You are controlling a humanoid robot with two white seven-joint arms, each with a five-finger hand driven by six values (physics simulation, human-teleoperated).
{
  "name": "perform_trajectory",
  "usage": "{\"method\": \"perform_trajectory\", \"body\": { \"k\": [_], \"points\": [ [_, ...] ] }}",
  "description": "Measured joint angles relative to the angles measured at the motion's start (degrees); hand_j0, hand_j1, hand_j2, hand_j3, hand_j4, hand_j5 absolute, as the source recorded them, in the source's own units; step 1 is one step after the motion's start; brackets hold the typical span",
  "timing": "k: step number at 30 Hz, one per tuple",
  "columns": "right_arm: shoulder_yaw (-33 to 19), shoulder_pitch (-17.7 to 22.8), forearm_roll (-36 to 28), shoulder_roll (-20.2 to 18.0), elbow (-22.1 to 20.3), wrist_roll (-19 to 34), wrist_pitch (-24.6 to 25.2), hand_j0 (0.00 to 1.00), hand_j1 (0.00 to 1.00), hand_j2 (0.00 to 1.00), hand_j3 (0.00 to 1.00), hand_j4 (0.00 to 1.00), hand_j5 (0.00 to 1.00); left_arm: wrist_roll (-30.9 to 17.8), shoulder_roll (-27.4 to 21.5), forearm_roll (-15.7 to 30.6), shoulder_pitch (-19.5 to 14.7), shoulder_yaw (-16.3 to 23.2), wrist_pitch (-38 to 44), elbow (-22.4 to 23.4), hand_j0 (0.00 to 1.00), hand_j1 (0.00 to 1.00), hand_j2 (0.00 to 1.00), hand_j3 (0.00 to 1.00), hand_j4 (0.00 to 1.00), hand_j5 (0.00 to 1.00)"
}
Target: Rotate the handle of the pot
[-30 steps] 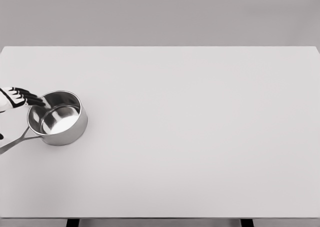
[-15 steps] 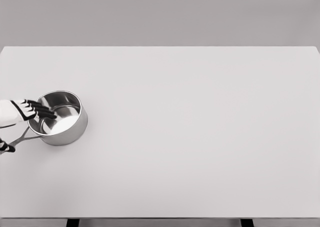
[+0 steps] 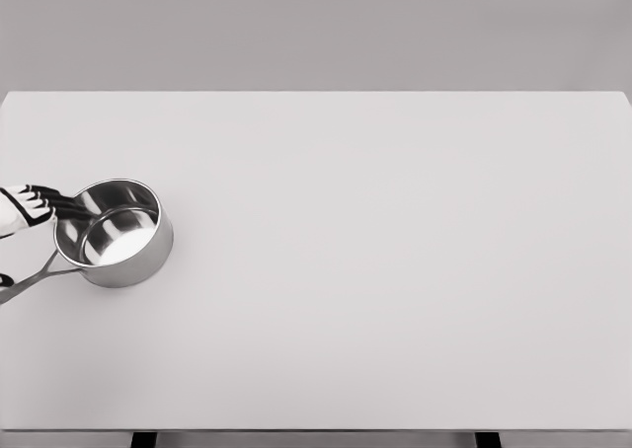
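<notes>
A shiny steel pot [image 3: 117, 233] stands on the white table [image 3: 375, 251] near its left edge. Its thin handle [image 3: 32, 279] points to the lower left and runs out of the picture. My left hand [image 3: 41, 202] comes in at the left edge, just behind the handle. Its black fingers [image 3: 67, 204] stretch out towards the pot's left rim and hold nothing. A dark tip [image 3: 4, 280], possibly the thumb, shows at the edge beside the handle. The right arm is out of view.
The table's left edge lies close to the pot and the hand. The front edge runs along the bottom of the picture, with dark legs [image 3: 143, 439] below it.
Half a second ago the fingers reached over the pot's left rim; they have since drawn back to the left and slightly up. The pot and its handle have not visibly turned.
</notes>
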State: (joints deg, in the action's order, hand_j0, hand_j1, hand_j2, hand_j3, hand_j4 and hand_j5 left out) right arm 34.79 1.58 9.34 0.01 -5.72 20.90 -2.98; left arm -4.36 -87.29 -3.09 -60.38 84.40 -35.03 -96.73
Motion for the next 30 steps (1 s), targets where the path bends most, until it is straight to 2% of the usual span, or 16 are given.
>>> {"method": "perform_trajectory", "body": {
  "k": [6, 13, 17, 21, 30],
  "points": [
    [0.0, 0.0, 0.0, 0.0, 0.0, 0.0, 0.0, 1.0, 1.0, 1.0, 1.0, 1.0, 1.0, 0.93, 0.29, -0.18, 0.09, 0.16, 0.01, -2.5, 1.0, 1.0, 1.0, 1.0, 1.0, 1.0],
    [0.0, 0.0, -0.02, 0.0, 0.0, 0.0, 0.0, 1.0, 1.0, 1.0, 1.0, 1.0, 1.0, 1.07, 0.35, -0.94, 0.22, 1.94, 0.01, -3.22, 1.0, 1.0, 1.0, 1.0, 1.0, 1.0],
    [-0.01, 0.0, 0.0, 0.0, 0.0, 0.0, 0.0, 1.0, 1.0, 1.0, 1.0, 1.0, 1.0, 1.5, 0.35, -2.51, 0.18, 2.24, 0.01, -2.86, 1.0, 1.0, 1.0, 1.0, 1.0, 1.0],
    [-0.01, 0.0, -0.01, 0.0, 0.0, 0.0, 0.0, 1.0, 1.0, 1.0, 1.0, 1.0, 1.0, 3.54, 0.41, -5.0, 0.18, 2.29, 0.02, -0.53, 1.0, 1.0, 1.0, 1.0, 1.0, 1.0],
    [-0.01, 0.0, 0.0, 0.0, 0.0, 0.0, 0.0, 1.0, 1.0, 1.0, 1.0, 1.0, 1.0, 5.04, 0.74, -6.61, 0.26, 2.28, 0.03, 1.02, 1.0, 1.0, 1.0, 1.0, 1.0, 1.0]
  ]
}}
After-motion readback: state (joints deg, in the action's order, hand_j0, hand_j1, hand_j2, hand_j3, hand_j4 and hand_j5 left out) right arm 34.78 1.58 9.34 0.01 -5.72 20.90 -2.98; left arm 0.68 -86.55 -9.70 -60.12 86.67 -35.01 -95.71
